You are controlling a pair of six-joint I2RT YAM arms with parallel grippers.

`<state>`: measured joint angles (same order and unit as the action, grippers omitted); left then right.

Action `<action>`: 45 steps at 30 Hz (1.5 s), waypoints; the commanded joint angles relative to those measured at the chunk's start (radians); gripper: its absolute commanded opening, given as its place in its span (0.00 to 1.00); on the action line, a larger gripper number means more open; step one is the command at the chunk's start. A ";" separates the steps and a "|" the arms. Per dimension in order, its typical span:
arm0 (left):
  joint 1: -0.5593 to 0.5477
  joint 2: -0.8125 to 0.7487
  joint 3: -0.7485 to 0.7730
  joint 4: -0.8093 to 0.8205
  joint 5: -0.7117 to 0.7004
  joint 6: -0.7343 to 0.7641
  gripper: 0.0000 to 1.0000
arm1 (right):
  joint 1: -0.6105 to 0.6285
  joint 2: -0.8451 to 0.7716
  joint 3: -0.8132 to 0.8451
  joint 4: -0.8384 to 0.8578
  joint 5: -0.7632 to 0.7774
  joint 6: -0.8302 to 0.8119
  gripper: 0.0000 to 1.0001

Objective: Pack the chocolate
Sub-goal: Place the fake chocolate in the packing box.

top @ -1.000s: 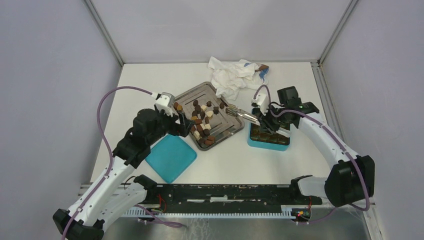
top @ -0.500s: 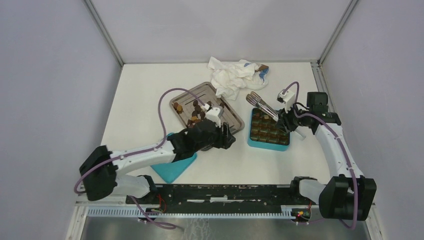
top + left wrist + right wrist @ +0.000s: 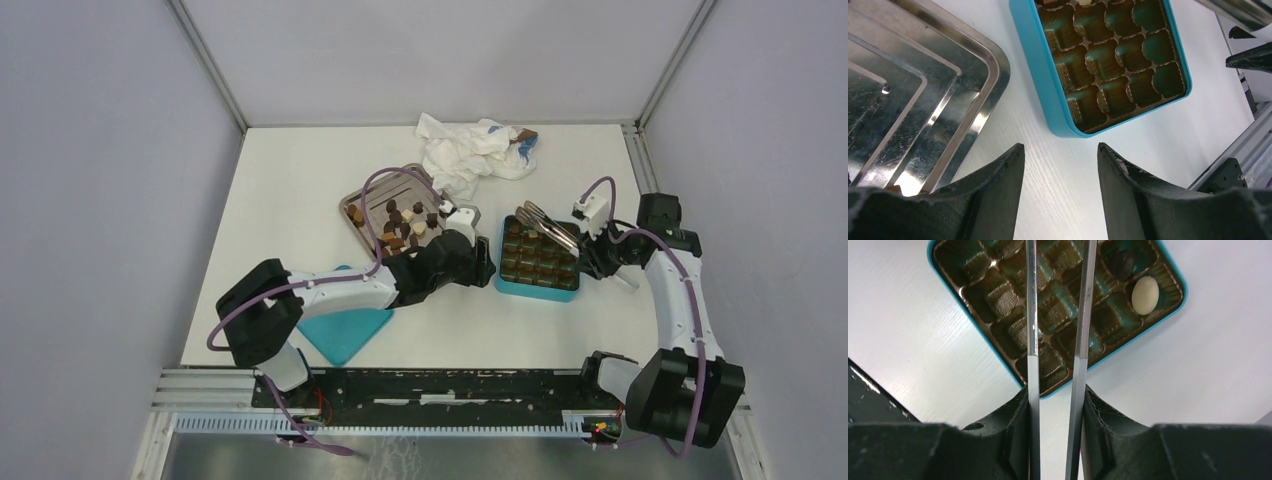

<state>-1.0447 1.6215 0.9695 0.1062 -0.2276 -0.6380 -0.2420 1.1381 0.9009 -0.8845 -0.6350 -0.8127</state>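
1. Nearest, a teal lid (image 3: 345, 325) is seen lying flat on the table (image 3: 300, 170), partly under the left arm; the box (image 3: 1035, 65) is not yet closed.
2. The left gripper (image 3: 1060, 150) is held parted and empty above bare table, between the tray (image 3: 983, 100) and the box.
3. The right gripper (image 3: 1055, 395) is clamped on metal tongs (image 3: 1032, 315), whose blades are poised over the box; their tips are seen over its back left part.
4. In the box, only a cream oval piece (image 3: 1145, 292) and a dark piece (image 3: 1123, 264) are seen, seated in neighbouring cells at one corner, and another brown piece and a light piece at the back left corner; the other visible cells are empty.
5. Farther back, most of the chocolate (image 3: 405, 225) is left on the tray, so the packing is judged barely begun.
6. Beyond the tray, a crumpled white cloth (image 3: 465, 150) is seen.
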 commanded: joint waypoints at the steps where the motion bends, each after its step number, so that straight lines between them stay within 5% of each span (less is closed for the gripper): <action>1: -0.015 -0.061 -0.006 0.056 -0.028 0.096 0.62 | -0.009 -0.058 0.007 -0.102 0.044 -0.140 0.05; 19: -0.016 -0.491 -0.301 -0.060 -0.162 0.062 0.64 | -0.003 0.004 -0.026 -0.096 0.113 -0.164 0.10; 45: -0.015 -0.535 -0.307 -0.080 -0.182 0.077 0.65 | 0.096 0.066 -0.040 0.000 0.162 -0.073 0.33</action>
<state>-1.0561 1.1007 0.6640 0.0090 -0.3851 -0.5571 -0.1562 1.2076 0.8528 -0.9192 -0.4675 -0.9024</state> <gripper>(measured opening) 0.645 0.383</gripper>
